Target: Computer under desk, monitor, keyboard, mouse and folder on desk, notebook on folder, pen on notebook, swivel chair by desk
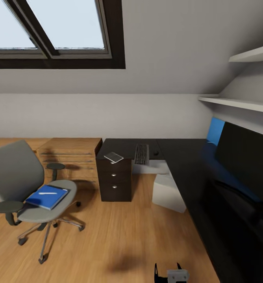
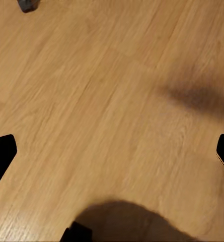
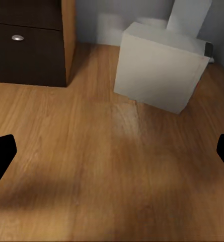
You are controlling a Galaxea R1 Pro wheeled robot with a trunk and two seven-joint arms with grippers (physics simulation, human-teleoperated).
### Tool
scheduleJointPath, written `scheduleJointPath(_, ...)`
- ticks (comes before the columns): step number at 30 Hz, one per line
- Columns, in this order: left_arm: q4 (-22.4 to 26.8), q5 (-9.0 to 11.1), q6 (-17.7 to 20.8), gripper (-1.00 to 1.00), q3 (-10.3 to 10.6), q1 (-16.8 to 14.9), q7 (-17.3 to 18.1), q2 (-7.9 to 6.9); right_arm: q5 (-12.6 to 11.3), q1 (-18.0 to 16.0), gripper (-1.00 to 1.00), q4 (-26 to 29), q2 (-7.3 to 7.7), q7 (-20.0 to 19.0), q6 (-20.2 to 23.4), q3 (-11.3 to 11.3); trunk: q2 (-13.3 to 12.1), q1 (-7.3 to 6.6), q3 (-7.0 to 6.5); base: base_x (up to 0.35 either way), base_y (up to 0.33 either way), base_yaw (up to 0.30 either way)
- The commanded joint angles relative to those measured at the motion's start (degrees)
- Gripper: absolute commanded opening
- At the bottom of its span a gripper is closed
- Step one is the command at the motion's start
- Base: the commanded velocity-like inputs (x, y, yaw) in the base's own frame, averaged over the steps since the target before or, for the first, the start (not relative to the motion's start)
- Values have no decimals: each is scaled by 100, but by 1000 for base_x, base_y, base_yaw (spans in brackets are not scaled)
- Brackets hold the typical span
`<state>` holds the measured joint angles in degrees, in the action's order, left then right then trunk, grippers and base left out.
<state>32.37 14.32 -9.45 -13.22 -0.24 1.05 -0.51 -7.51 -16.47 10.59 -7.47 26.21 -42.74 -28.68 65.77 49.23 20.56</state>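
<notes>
Wrist views: L gripper & R gripper wide open, empty.

I see the black desk at centre-right carrying the keyboard, mouse and monitor; the computer stands on the wooden floor below it.
</notes>
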Motion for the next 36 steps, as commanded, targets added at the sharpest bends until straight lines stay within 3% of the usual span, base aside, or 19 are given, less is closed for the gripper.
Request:
scheduleJointPath(1, -2, 53, -13, 100, 4, -2, 10, -4, -58, -6, 100, -5, 0, 16, -23, -50, 3, 4, 6, 338, 93, -3)
scheduleJointPath(16, -20, 53, -11, 100, -1, -2, 9, -10, -60, -6, 100, -5, 0, 16, -20, -51, 3, 4, 6, 338, 128, 0)
scheduleJointPath(28, -22, 51, -13, 100, -1, -2, 9, -10, -34, -10, 100, 131, 10, 16, -56, -40, 3, 4, 6, 338, 21, 0)
scheduleJointPath(36, 71, 53, -103, 100, -4, -2, 47, -11, -118, -36, 100, 1307, -53, 6, 240, -16, 3, 4, 6, 338, 0, 0)
